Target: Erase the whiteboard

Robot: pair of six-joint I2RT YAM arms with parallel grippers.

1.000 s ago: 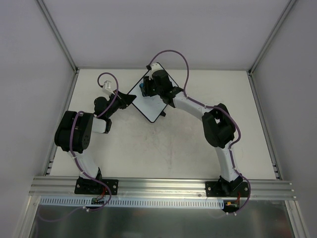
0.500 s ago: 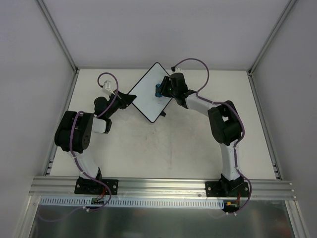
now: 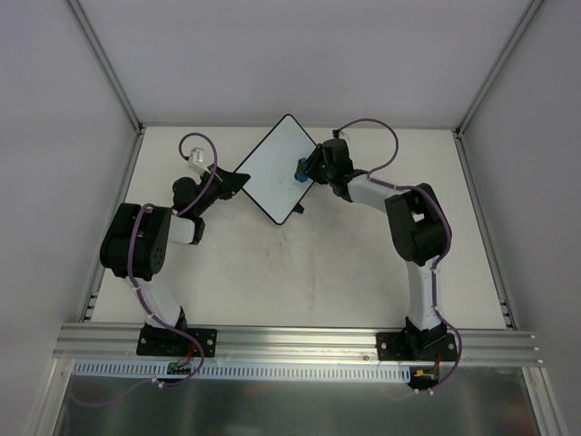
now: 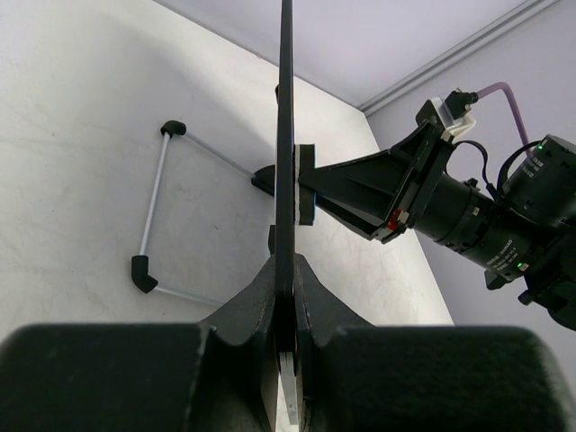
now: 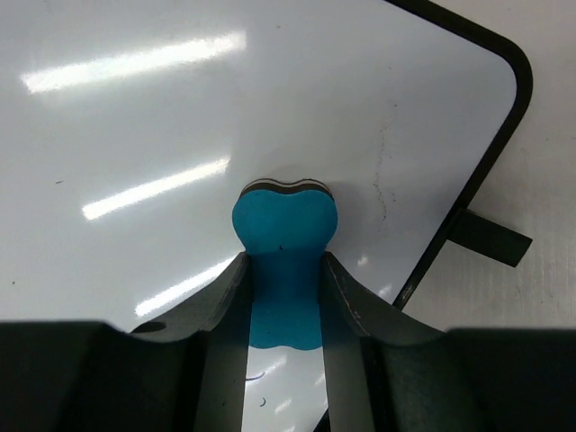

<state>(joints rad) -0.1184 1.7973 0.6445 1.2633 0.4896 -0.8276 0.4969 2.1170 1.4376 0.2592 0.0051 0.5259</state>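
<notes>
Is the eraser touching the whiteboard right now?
Touching. The left wrist view sees the whiteboard edge-on, with the eraser flush against it, no gap.

Both arms reach forward, wrists converging.
Left gripper (image 3: 238, 179) clamped tight; right gripper (image 3: 302, 169) pinched, elbow bowed outward.

Cannot see the lower end of the blue bone-shaped eraser (image 5: 284, 220), buried in the right gripper (image 5: 283, 265); cannot read faint specks (image 5: 385, 171) on the flat white black-rimmed whiteboard (image 5: 162, 108).
</notes>
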